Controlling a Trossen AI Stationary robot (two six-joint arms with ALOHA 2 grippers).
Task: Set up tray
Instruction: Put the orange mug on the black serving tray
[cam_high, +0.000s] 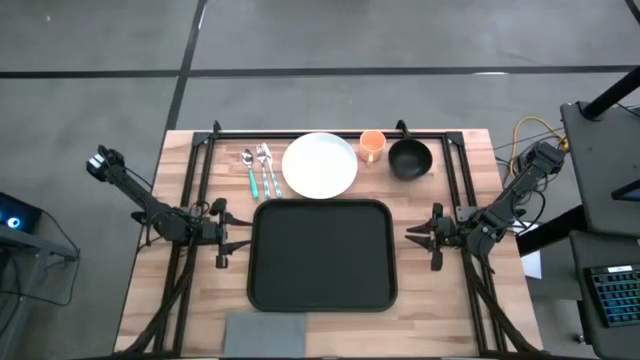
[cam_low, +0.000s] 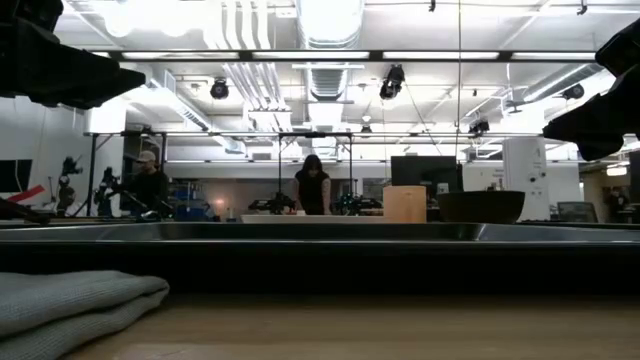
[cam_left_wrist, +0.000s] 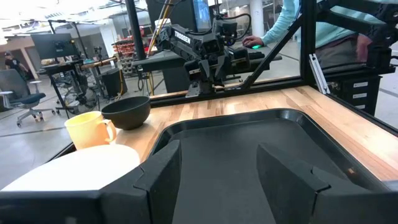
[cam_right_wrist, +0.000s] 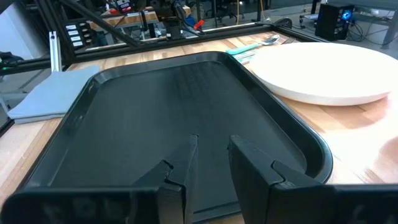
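Observation:
The black tray (cam_high: 320, 255) lies flat in the middle of the wooden table, with nothing on it. My left gripper (cam_high: 225, 232) hovers open just off its left rim, and its wrist view looks across the tray (cam_left_wrist: 249, 143). My right gripper (cam_high: 420, 235) hovers off the right rim, open with a narrow gap (cam_right_wrist: 211, 165), facing over the tray (cam_right_wrist: 143, 106). A white plate (cam_high: 320, 165) rests on the table beyond the tray's far rim. The folded grey napkin (cam_high: 267, 330) lies at the near edge.
Along the far side stand an orange cup (cam_high: 372, 145) and a black bowl (cam_high: 409, 158) right of the plate, and cutlery (cam_high: 258, 170) with teal handles lies left of it. A black frame borders the table. People (cam_low: 312, 188) work in the room behind.

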